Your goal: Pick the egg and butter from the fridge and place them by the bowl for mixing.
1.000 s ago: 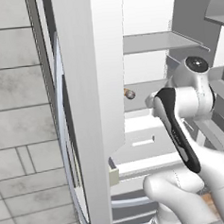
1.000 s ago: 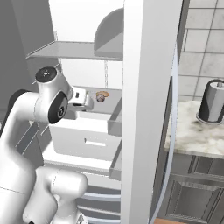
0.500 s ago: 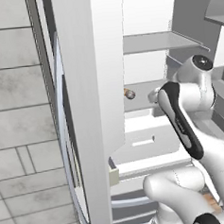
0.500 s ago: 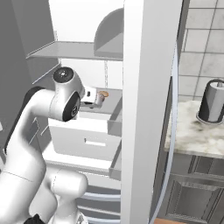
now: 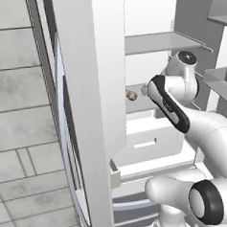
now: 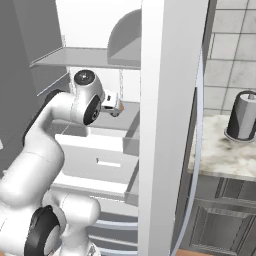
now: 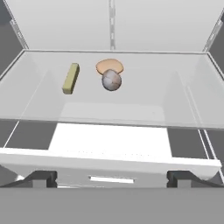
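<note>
Inside the open white fridge (image 5: 94,88), the small brownish-grey egg (image 7: 111,80) lies near the middle of a glass shelf (image 7: 144,109). The yellowish stick of butter (image 7: 71,78) lies a little to its left, apart from it. My gripper (image 7: 112,178) is open and empty, with its dark fingertips (image 7: 41,177) wide apart at the shelf's front edge, short of both items. From the left base view the egg (image 5: 131,94) shows just ahead of the hand. The hand (image 6: 114,105) reaches in at shelf height. The bowl is out of view.
A flat orange-tan round thing (image 7: 109,66) lies right behind the egg. A pale drawer (image 7: 111,168) sits under the shelf and a grey shelf (image 6: 85,57) hangs above the hand. The fridge door (image 6: 170,100) stands open beside a marble counter (image 6: 220,155) with a tall grey canister (image 6: 243,117).
The arm has stretched further into the fridge, carrying the hand closer to the shelf and the egg. The gripper has stayed open.
</note>
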